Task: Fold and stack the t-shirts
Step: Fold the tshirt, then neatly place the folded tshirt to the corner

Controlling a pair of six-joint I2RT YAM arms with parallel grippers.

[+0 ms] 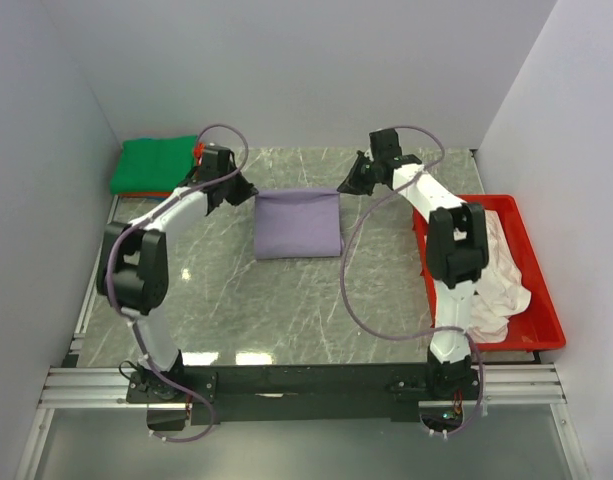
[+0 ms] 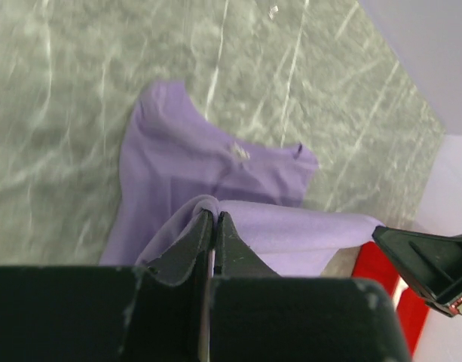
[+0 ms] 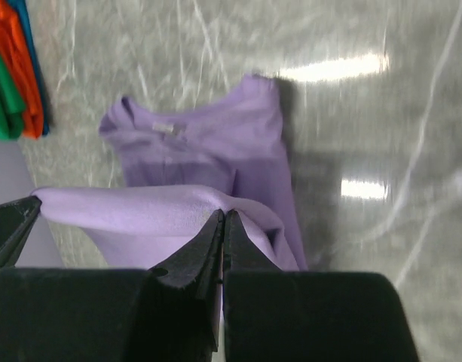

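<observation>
A lavender t-shirt (image 1: 298,223) lies partly folded in the middle of the marble table, its far edge lifted off the surface. My left gripper (image 1: 248,190) is shut on that edge's left corner; in the left wrist view the lavender t-shirt (image 2: 208,162) bunches over my left gripper (image 2: 213,213), and a white neck label (image 2: 237,153) shows. My right gripper (image 1: 348,187) is shut on the right corner, the lavender t-shirt (image 3: 208,162) draped over my right gripper (image 3: 224,213). A folded green t-shirt (image 1: 156,165) tops a stack at the far left. Pale t-shirts (image 1: 501,265) fill the tray.
A red plastic tray (image 1: 541,285) stands along the table's right side. Under the green one, orange-red and blue folded shirts (image 3: 23,64) show at the stack's edge. Grey walls close in the table on the left, back and right.
</observation>
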